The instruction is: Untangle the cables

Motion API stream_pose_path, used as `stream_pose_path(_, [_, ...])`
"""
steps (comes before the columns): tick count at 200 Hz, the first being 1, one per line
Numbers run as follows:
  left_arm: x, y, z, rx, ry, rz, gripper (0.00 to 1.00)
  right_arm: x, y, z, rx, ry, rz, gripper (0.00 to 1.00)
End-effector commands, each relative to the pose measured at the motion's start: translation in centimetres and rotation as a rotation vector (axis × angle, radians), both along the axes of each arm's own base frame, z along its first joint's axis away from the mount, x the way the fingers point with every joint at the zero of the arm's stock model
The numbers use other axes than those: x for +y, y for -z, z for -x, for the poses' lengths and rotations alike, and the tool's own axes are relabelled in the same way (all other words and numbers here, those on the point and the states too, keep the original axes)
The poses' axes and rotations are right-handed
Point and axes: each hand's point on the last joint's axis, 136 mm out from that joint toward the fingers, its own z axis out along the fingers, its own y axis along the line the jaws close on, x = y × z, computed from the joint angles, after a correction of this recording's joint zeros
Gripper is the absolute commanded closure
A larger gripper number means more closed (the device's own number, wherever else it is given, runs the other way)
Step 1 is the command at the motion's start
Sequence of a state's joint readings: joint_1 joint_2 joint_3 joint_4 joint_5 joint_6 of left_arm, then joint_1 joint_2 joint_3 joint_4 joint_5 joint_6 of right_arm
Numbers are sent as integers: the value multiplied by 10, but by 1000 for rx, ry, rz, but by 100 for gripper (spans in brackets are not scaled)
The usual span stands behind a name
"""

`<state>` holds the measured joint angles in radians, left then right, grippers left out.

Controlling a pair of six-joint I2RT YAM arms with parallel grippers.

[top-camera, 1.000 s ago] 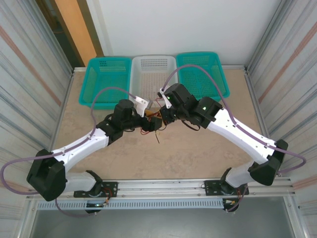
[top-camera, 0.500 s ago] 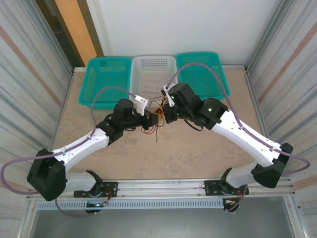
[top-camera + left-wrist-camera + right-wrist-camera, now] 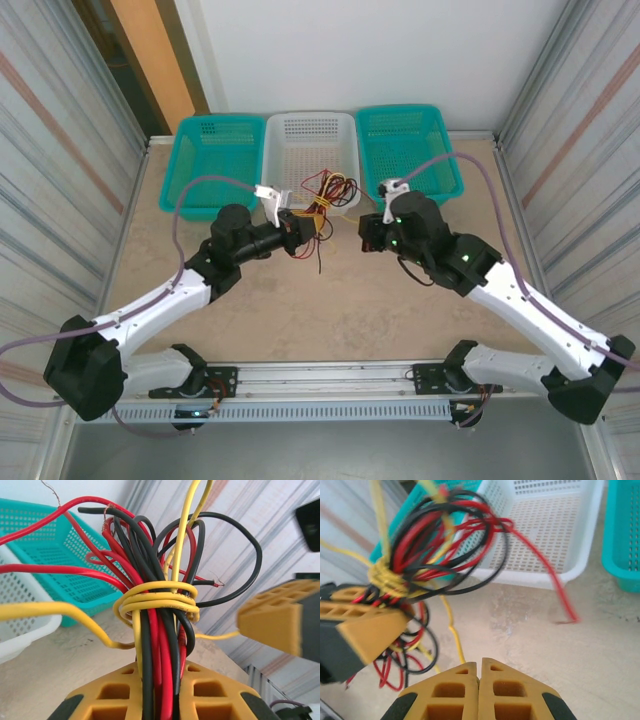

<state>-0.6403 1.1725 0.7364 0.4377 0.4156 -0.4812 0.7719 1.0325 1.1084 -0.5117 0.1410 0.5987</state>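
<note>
Above the bench, near the front rim of the white basket, my left tool is clamped on the red, black and yellow cables, a looped bundle bound by yellow turns, and my right tool, pressed together on a yellow strand from the bundle, is near it.

Red, black and yellow cables; two teal mesh baskets, one white basket.
</note>
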Motion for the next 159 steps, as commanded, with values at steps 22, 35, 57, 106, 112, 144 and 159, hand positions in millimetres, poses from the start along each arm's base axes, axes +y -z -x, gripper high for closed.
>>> stream_pose_path(22, [4, -106, 29, -235, 111, 222, 100, -42, 22, -9, 119, 143, -231, 100])
stream_pose_path(35, [-1, -115, 39, -250, 163, 230, 100, -47, 28, -16, 148, 145, -284, 100])
stream_pose_path(57, [-18, -125, 65, -294, 291, 209, 100, -48, 39, -28, 206, 105, -354, 100])
stream_pose_path(106, [-49, -120, 110, -300, 574, 128, 100, -49, 28, -57, 220, 9, -479, 100])
stream_pose_path(112, [-51, -116, 114, -289, 600, 114, 100, -49, 23, -59, 216, -7, -487, 100])
stream_pose_path(144, [-56, -99, 136, -252, 722, 53, 100, -52, 2, -72, 205, -103, -551, 100])
stream_pose_path(159, [-57, -94, 144, -269, 738, 22, 100, -48, -1, -75, 221, -161, -568, 100])
